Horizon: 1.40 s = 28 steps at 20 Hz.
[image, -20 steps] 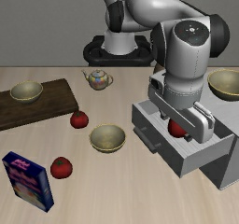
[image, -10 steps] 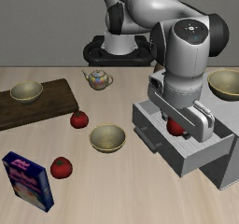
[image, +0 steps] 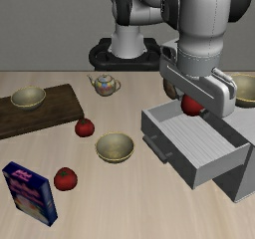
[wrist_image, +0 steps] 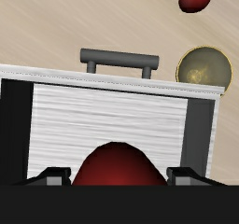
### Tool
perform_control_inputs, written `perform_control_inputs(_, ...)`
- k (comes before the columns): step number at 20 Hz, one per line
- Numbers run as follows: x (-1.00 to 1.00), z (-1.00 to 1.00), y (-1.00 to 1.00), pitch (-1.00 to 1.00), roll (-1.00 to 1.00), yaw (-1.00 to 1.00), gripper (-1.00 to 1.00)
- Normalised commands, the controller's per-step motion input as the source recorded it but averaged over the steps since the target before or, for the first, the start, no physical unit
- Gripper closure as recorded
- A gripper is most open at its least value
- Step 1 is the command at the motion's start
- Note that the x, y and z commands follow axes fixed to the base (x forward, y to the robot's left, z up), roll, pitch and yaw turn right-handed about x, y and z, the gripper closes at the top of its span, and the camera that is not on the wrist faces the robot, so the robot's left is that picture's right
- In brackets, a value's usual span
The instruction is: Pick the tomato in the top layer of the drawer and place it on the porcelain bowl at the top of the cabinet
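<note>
A red tomato (image: 190, 105) hangs above the open top drawer (image: 199, 146) of the grey cabinet, and my gripper (image: 193, 109) is shut on it. In the wrist view the tomato (wrist_image: 114, 166) sits between my fingertips (wrist_image: 56, 175), with the pale drawer floor (wrist_image: 107, 116) and its dark handle (wrist_image: 117, 57) below it. The porcelain bowl (image: 243, 89) stands on the cabinet top at the exterior view's right, beside and slightly behind my hand.
On the table lie a teapot (image: 105, 83), a dark board (image: 40, 114) carrying a bowl (image: 28, 97), a second bowl (image: 114, 146), two more tomatoes (image: 85, 127) (image: 66, 177) and a blue box (image: 30, 191). The drawer juts forward from the cabinet.
My hand has risen out of the drawer with the tomato held between the fingers. Everything on the table stays where it was.
</note>
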Motion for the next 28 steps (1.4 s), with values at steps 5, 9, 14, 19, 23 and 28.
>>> perform_control_inputs(5,0.00,1.00,0.00,0.00,0.00,0.00,1.00)
perform_control_inputs(9,-0.75,0.25,0.00,0.00,0.00,0.00,1.00)
perform_control_inputs(14,0.00,0.00,1.00,0.00,0.00,0.00,1.00)
perform_control_inputs(19,0.00,0.00,1.00,0.00,0.00,0.00,1.00)
perform_control_inputs(23,0.00,0.00,0.25,0.00,0.00,0.00,-1.00)
perform_control_inputs(28,0.00,0.00,0.00,0.00,0.00,0.00,-1.00)
